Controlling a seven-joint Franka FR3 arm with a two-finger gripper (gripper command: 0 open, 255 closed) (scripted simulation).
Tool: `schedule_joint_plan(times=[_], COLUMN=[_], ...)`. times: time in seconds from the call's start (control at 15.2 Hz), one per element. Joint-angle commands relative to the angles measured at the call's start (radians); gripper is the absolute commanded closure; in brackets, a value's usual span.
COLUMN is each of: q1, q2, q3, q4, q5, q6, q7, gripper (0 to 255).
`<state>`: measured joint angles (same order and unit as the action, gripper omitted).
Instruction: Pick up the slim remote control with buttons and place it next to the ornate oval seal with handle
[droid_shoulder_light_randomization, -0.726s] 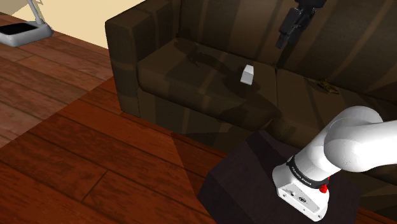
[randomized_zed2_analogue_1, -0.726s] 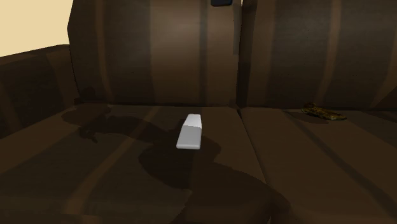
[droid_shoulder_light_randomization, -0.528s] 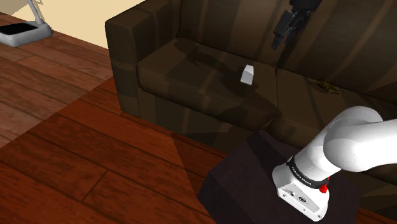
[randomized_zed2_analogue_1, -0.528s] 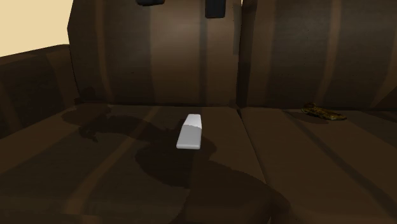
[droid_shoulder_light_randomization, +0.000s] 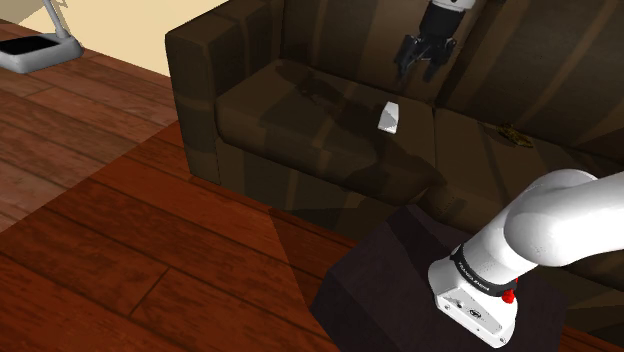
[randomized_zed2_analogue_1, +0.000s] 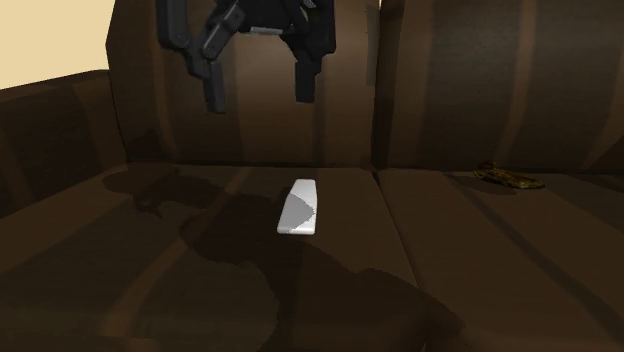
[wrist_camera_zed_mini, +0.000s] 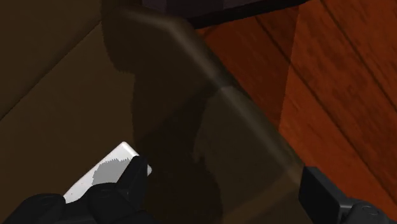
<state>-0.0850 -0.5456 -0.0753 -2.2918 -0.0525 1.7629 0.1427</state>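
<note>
Shoulder view: poised above the pale remote control (droid_shoulder_light_randomization: 389, 117) on the sofa (droid_shoulder_light_randomization: 250, 100), pincer (droid_shoulder_light_randomization: 417, 72) wide open and empty, likely ready to descend. Well apart from the ornate seal (droid_shoulder_light_randomization: 515, 133), so needs carrying across.

The white arm (droid_shoulder_light_randomization: 560, 215) rises from its base (droid_shoulder_light_randomization: 478, 298) at the near right of the shoulder view, bends at a thick elbow and reaches out of the frame at the right. At its end the black gripper (droid_shoulder_light_randomization: 417, 70) hangs pointing downward. Its two fingers (randomized_zed2_analogue_1: 213, 95) stand spread well apart, tips lowest, clasping nothing between them.
</note>
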Motion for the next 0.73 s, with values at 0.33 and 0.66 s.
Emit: schedule_joint_plan(times=[0.33, 0.66], q1=[-0.067, -0.11], q2=[0.207, 0.356], q3=[-0.039, -0.074], q4=[0.036, 0.084], q5=[-0.002, 0.007], q6=[0.175, 0.277], q7=[0.13, 0.212], gripper=[0, 0])
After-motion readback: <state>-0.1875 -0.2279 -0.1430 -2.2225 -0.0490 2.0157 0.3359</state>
